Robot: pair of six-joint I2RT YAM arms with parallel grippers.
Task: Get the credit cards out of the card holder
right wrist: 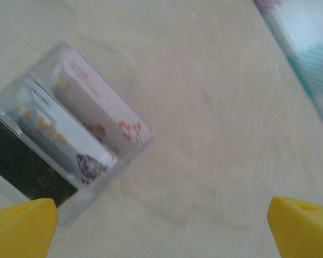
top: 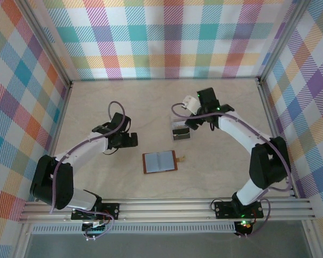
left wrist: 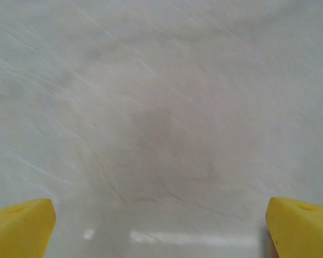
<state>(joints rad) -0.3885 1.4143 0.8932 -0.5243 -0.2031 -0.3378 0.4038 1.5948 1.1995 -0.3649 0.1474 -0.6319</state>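
The left gripper point(left wrist: 161, 226) and right gripper point(right wrist: 161, 226) are both spread wide and empty. The credit cards point(right wrist: 64, 137) lie in a clear tray point(right wrist: 145, 140) just beside the right gripper. The card holder point(top: 160, 162) lies open near the left gripper, to its right.

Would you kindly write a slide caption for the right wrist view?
Open right gripper over the table; a clear tray holds three credit cards.
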